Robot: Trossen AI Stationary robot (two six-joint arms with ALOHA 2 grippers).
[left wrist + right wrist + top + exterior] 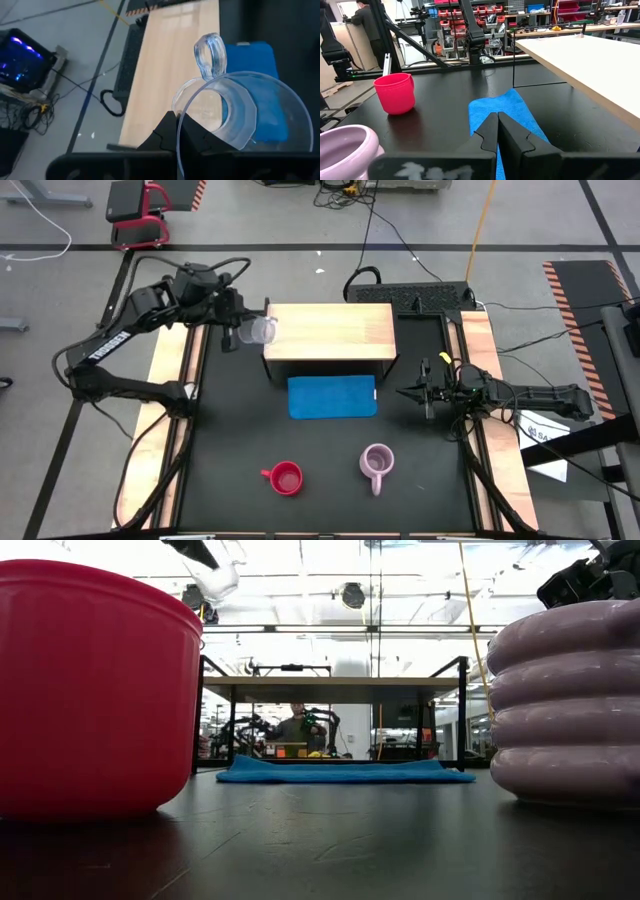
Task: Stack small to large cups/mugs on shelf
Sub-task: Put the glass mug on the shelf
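A small clear glass cup (pixel 259 330) hangs in the air just off the left end of the wooden shelf (pixel 330 330), higher than its top, with my left gripper (pixel 240 330) shut on it. The red mug (pixel 285 477) and the ribbed lilac mug (pixel 376 463) stand upright on the black table near its front edge. At the table's right side my right gripper (pixel 420 392) is shut on nothing and points level toward the blue mat (pixel 332 396). My left gripper pinches the glass cup's rim (pixel 178 131) about a quarter turn round from the handle (pixel 210 50), the wall passing between the two fingers. The fingers slant down from the table's left. The cup is lifted clear and tilted, its mouth toward the gripper.
The blue mat lies flat on the table in front of the shelf. Wooden side rails (pixel 170 380) run along both table edges, and cables lie behind the shelf. A person sits in the room far beyond the table (pixel 297 725).
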